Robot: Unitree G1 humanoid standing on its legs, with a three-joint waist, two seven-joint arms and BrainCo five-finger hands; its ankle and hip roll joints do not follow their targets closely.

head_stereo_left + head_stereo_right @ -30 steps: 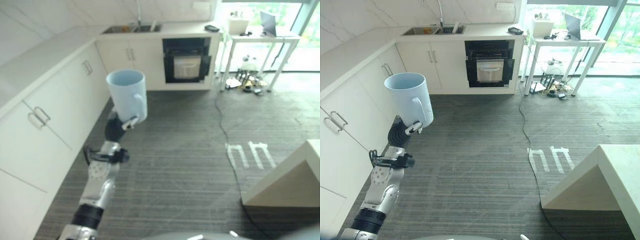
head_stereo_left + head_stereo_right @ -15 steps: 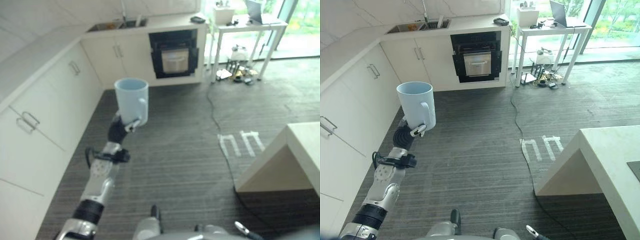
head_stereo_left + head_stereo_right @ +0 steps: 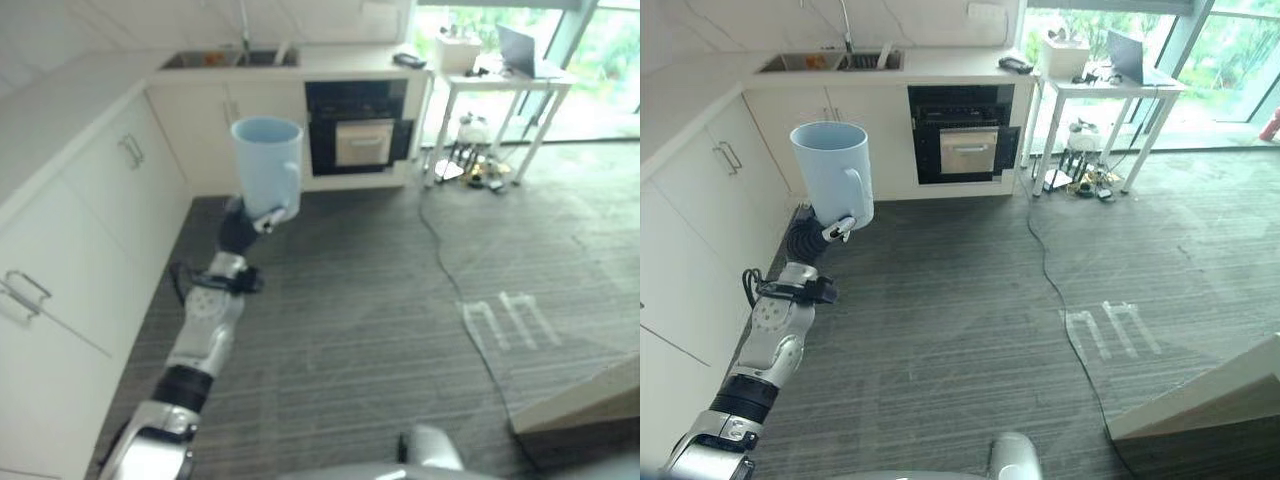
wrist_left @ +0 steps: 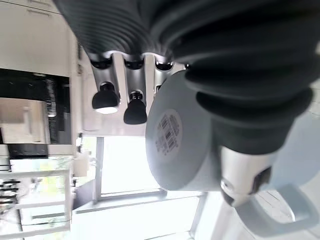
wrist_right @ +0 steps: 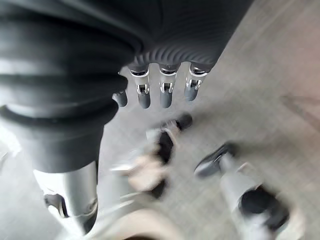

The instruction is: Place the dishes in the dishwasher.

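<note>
Fingers [image 4: 135,111] and thumb of the left hand [image 3: 836,230] curl round a pale blue mug [image 3: 834,172], held upright in the air with its mouth up, above the grey floor [image 3: 970,330]. A barcode sticker [image 4: 169,131] sits on the mug's base; its print is too small to read. The right hand [image 5: 160,95] hangs with fingers straight, holding nothing. Beyond the mug, a black oven [image 3: 962,132] sits under the white counter [image 3: 940,62].

Head eyes: high, looking down across the floor toward the oven [image 3: 962,132]; both share it.
Left wrist: very close under the mug [image 4: 175,145], oven beyond.
Right wrist: apparently faces the floor.
</note>
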